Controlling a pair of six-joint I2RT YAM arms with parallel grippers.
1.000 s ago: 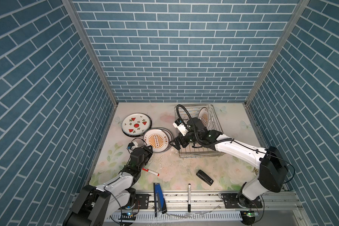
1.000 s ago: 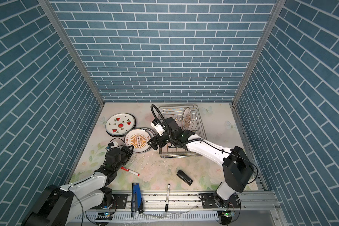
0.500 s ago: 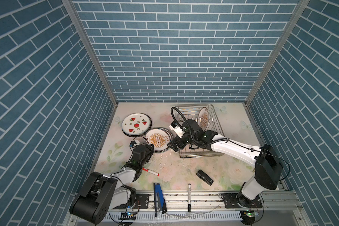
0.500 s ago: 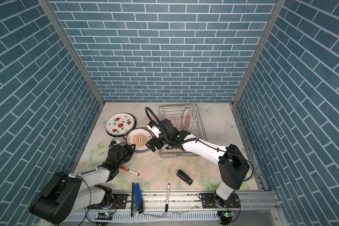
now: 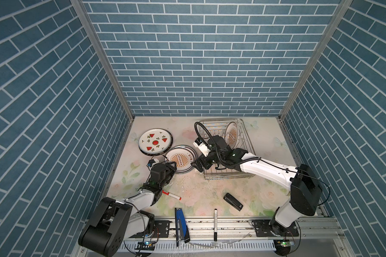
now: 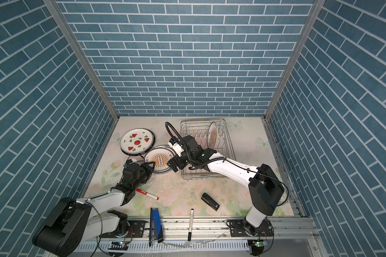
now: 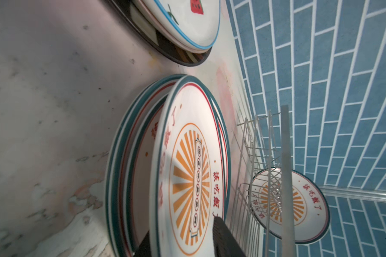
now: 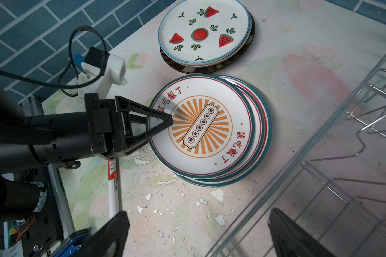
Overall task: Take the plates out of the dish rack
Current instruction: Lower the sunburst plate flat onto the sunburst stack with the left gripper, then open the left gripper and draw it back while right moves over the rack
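1. The top sunburst plate (image 8: pixel 210 166) of the stack on the bench (image 8: pixel 299 66) carries the red characters 該吃飯了 twice along its rim, on opposite sides.
2. The slanted banner (image 8: pixel 201 126) at that plate's centre holds a row of six circled characters, too small to read.
3. The upright plate (image 7: pixel 310 207) in the dish rack (image 5: pixel 214 128) bears 該吃飯了 in red along its rim, and again on the opposite side.
4. The red-and-white marker (image 8: pixel 113 189) has print on its barrel, which is unreadable.

Floral table (image 5: pixel 265 138): plates (image 5: pixel 180 158), dish rack (image 5: pixel 246 142), marker (image 5: pixel 171 195)
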